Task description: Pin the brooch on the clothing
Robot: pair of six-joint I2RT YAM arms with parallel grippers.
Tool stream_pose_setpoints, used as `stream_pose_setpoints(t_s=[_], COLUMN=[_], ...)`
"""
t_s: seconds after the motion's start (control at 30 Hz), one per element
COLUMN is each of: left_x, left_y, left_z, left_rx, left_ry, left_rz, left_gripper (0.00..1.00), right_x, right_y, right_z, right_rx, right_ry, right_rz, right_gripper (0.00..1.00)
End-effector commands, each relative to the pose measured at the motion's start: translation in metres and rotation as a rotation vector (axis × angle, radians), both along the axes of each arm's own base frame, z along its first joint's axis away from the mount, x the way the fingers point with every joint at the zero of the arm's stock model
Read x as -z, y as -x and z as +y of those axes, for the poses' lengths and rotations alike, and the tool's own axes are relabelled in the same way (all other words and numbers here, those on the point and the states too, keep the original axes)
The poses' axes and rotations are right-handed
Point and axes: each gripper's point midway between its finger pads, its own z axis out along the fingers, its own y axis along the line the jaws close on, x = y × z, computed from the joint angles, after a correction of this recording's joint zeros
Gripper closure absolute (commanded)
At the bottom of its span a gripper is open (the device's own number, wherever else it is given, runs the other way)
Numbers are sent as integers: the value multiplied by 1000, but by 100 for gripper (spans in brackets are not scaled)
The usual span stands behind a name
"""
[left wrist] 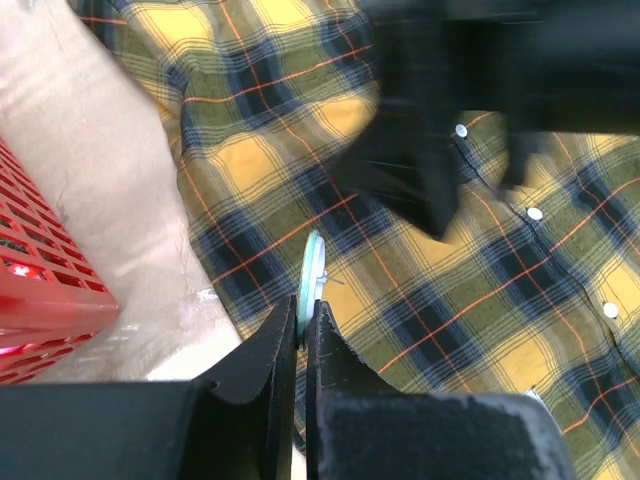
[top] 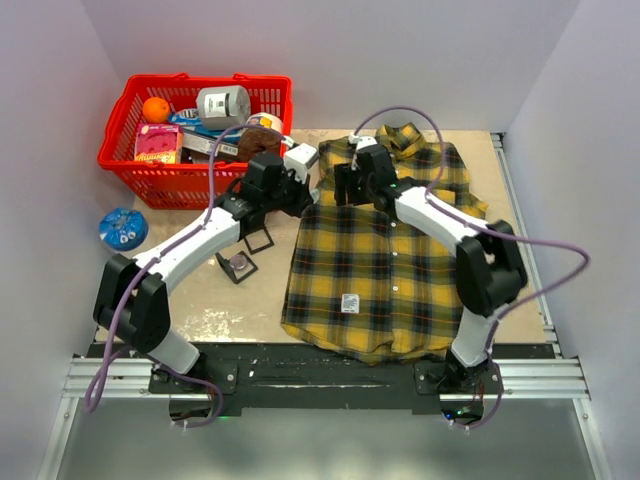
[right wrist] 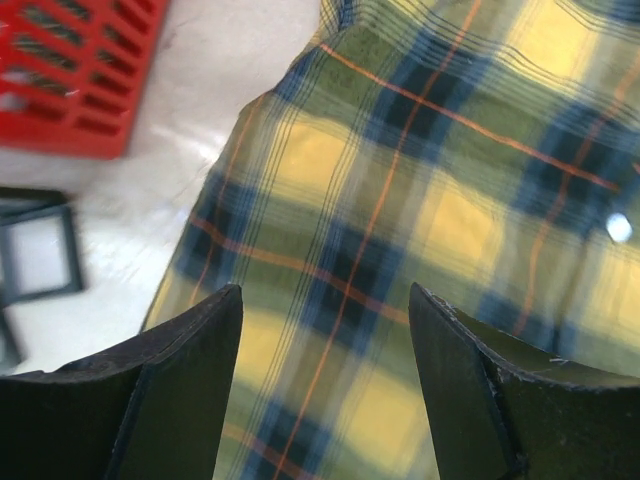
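The brooch (left wrist: 313, 268), a thin pale-teal disc seen edge-on, is looking light, rigid and slippery, so the left claw (left wrist: 303, 312) is pinching it tight by the rim, over the shirt edge nearest the red basket (top: 160, 185). The clothing (top: 375, 280), a yellow-and-dark plaid button-up with thin orange lines and white buttons, is lying flat on the tabletop (top: 230, 310) beside the basket; being soft and loose, it is probably needing holding down close to the pinning spot. The right claw (right wrist: 325, 300) is hovering open and empty above the plaid, farther from the basket.
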Motion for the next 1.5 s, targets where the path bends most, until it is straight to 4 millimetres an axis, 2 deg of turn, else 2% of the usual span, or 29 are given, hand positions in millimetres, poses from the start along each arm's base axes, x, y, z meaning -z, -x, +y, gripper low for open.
stream_pose_setpoints(t_s=[0.0,0.03,0.07,0.1,0.17,0.2,0.4,0.6,0.83,1.07,1.2,1.3,1.43,1.47], left_x=[-3,-1,2,1,-3,-4,-15,-25,-28,-30,-32,-32,-32,-32], left_y=[6,6,7,7,8,9,16,20,23,24,25,26,26,26], left_z=[5,8,10,9,7,5,3,2,-2,-3,-4,-5,-5,-5], left_rx=[14,13,11,13,24,33,55,67,83,91,97,98,101,102], left_ry=[34,17,8,6,20,25,58,79,99,107,114,115,116,116], left_rz=[-30,-36,-31,-35,-37,-35,-42,-59,-55,-55,-54,-53,-52,-51], left_gripper=[100,100,100,100,100,100,100,100,100,100,100,100,100,100], right_x=[9,12,37,31,45,53,76,83,71,93,106,112,116,116], right_y=[-38,-45,-49,-61,-66,-75,-87,-89,-98,-98,-93,-89,-87,-87], right_z=[9,9,8,6,4,2,-4,-10,-13,-17,-17,-17,-20,-20], right_rx=[-17,-7,-3,19,35,59,100,134,152,165,159,156,162,161], right_ry=[62,73,106,109,142,166,225,228,169,197,206,206,215,216], right_rz=[-25,-25,18,-1,29,32,55,58,40,81,114,130,140,140], right_gripper=[30,30,29,29,29,29,31,33,33,34,39,48,61,70])
